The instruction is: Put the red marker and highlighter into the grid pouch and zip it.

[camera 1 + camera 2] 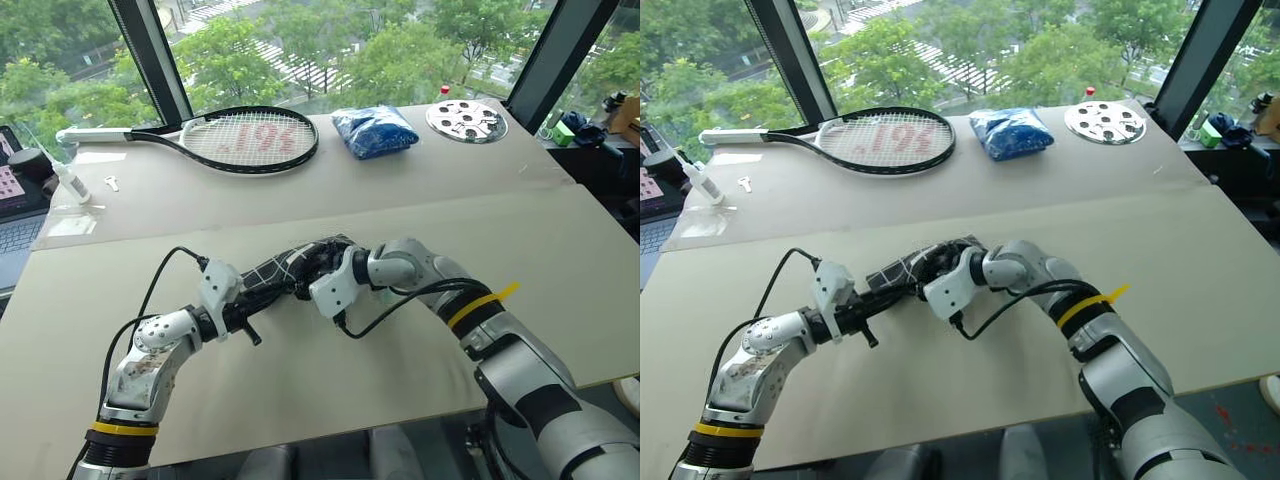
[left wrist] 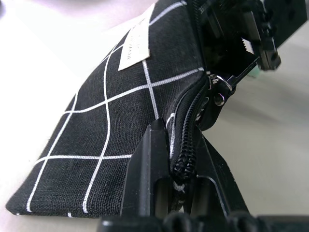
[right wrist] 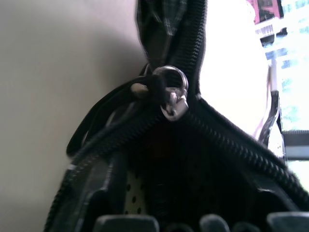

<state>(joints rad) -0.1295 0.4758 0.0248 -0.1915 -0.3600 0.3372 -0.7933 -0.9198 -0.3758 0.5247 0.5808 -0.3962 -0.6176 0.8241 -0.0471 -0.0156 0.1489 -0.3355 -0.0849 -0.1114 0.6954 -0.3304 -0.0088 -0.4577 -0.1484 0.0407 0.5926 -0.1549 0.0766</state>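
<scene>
The grid pouch (image 1: 272, 272) hangs just above the table between my two grippers. My left gripper (image 2: 176, 164) is shut on the zipper edge at one end. My right gripper (image 1: 316, 264) is at the other end, open, its fingers inside the pouch's mouth. In front of it, the metal zipper slider (image 3: 169, 94) sits where the teeth part, so the mouth gapes toward that wrist. Something pale (image 3: 129, 193) shows inside; I cannot tell what it is. The red marker is out of view, but a bit of the highlighter shows on the table by my right gripper.
At the far side of the table (image 1: 560, 260) lie a tennis racket (image 1: 250, 138), a blue plastic bag (image 1: 373, 130) and a perforated metal disc (image 1: 466, 120). A small white bottle (image 1: 70, 182) and a laptop (image 1: 15, 210) are at the far left.
</scene>
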